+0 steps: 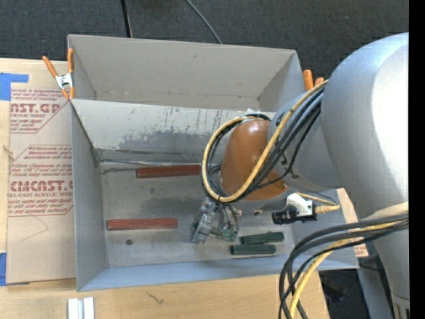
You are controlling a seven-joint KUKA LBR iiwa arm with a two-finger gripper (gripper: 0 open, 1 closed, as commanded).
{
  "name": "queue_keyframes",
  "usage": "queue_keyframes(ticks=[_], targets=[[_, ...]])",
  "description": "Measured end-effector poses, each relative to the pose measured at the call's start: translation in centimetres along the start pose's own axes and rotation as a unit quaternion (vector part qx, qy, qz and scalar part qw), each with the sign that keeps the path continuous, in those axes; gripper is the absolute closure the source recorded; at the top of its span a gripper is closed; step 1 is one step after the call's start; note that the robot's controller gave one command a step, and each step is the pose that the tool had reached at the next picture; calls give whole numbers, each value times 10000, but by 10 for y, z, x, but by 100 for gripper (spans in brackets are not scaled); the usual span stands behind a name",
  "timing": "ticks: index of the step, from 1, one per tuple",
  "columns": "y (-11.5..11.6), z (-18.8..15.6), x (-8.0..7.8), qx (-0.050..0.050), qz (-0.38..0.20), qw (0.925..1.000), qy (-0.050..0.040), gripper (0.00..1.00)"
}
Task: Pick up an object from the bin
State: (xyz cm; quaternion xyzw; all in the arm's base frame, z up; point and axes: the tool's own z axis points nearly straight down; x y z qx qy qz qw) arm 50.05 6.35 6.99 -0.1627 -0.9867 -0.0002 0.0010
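My gripper (212,227) reaches down to the bin floor near the front, right of the middle. Just to its right lie two dark green bars, one (261,238) slightly behind the other (253,249), close to the gripper but apart from it. A reddish-brown flat bar (142,224) lies on the floor to the gripper's left, with a gap between them. A second reddish-brown bar (169,171) lies farther back, along the foot of the rear wall.
The arm with its orange-brown cover and looped yellow and black cables hangs over the bin's right half and hides the floor beneath it. A small dark speck (129,242) sits near the front left.
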Motion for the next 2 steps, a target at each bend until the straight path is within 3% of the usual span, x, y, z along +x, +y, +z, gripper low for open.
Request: queue_keyframes(ticks=[1, 2], targets=[[-5, -47, 1, 15, 70, 10000, 30, 100], [22, -159, 3, -2, -159, 9999, -16, 100]])
